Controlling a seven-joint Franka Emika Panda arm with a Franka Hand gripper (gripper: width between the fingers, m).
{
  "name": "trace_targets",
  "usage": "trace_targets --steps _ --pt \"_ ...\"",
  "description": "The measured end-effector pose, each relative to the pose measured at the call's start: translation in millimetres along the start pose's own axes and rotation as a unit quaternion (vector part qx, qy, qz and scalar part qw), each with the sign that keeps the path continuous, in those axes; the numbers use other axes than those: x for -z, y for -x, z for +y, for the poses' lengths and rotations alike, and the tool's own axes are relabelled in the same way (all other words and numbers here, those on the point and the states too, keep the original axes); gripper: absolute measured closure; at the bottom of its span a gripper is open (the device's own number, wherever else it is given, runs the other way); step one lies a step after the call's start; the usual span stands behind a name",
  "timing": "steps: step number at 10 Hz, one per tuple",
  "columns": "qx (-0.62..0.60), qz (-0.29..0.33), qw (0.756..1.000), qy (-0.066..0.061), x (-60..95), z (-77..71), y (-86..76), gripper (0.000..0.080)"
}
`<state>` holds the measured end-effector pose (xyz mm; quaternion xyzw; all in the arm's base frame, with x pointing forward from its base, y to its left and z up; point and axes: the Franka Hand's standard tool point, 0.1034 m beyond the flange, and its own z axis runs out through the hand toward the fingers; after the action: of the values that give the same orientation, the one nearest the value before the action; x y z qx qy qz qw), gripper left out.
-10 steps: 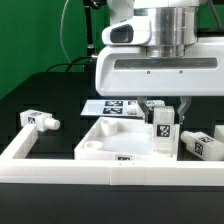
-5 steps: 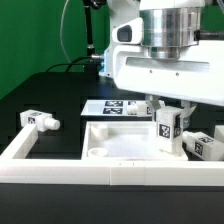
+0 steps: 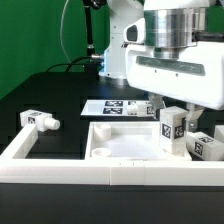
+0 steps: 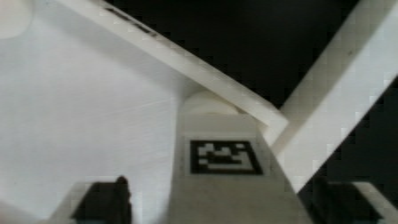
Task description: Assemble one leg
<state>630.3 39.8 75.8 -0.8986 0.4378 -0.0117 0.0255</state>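
My gripper (image 3: 173, 113) is opening around a leg (image 3: 172, 127), a small white post with a black-and-white tag. The leg is upright over the right part of the large flat white panel (image 3: 125, 146). In the wrist view the leg (image 4: 228, 160) runs between my dark fingers (image 4: 107, 200) and its tag faces the camera, with the panel (image 4: 89, 110) beneath it. My gripper (image 4: 231, 208) sits at that frame's edge. I cannot tell whether the leg's lower end touches the panel.
A second leg (image 3: 38, 120) lies at the exterior view's left and a third (image 3: 204, 146) at its right, close to the first one. The marker board (image 3: 113, 106) lies behind the panel. A white wall (image 3: 100, 172) runs along the front.
My gripper and the leg between its fingers have moved toward the exterior view's right. The panel has turned, and the other legs have stayed put.
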Motion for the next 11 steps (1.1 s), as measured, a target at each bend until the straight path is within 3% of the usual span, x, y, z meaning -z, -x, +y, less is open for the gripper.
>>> trace_targets --steps 1,6,7,11 --pt "0.029 0.000 1.000 0.001 -0.4 -0.6 2.0 0.0188" --pt "0.239 -0.001 0.971 0.004 0.6 -1.0 1.6 0.0150" --pt "0.304 -0.002 0.952 0.011 1.7 0.7 1.5 0.0150" --pt "0.498 -0.001 0.867 0.013 4.9 3.4 -4.9 0.0150"
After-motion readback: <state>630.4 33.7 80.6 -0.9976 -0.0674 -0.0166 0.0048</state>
